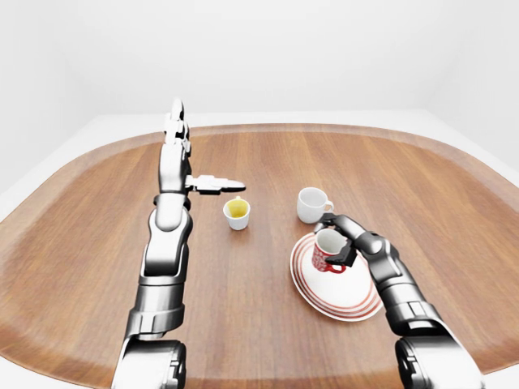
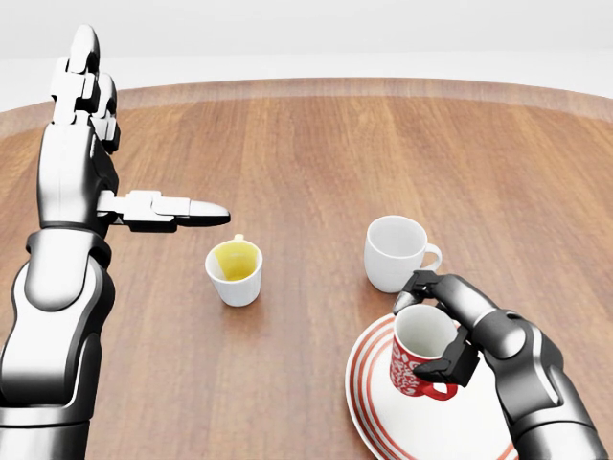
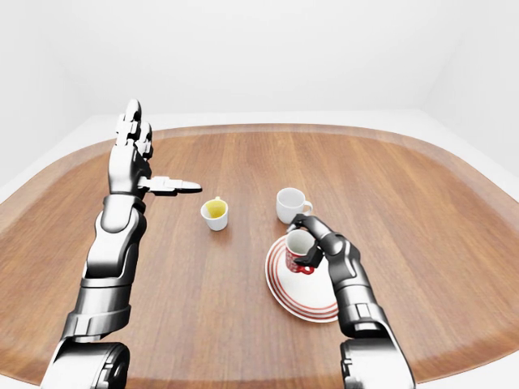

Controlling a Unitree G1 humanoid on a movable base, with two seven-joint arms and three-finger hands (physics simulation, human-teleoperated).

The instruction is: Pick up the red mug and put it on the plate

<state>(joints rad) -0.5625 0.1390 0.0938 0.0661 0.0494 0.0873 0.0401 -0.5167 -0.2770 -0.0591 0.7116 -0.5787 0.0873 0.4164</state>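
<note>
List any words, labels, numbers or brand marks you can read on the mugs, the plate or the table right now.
None: no readable text shows in any view.
Red mug, held by the right hand: white speckles only, no letters.
Plate: red rings only.
White mug: plain.
Yellow-lined cup: plain.
Table: bare wood grain.
</note>
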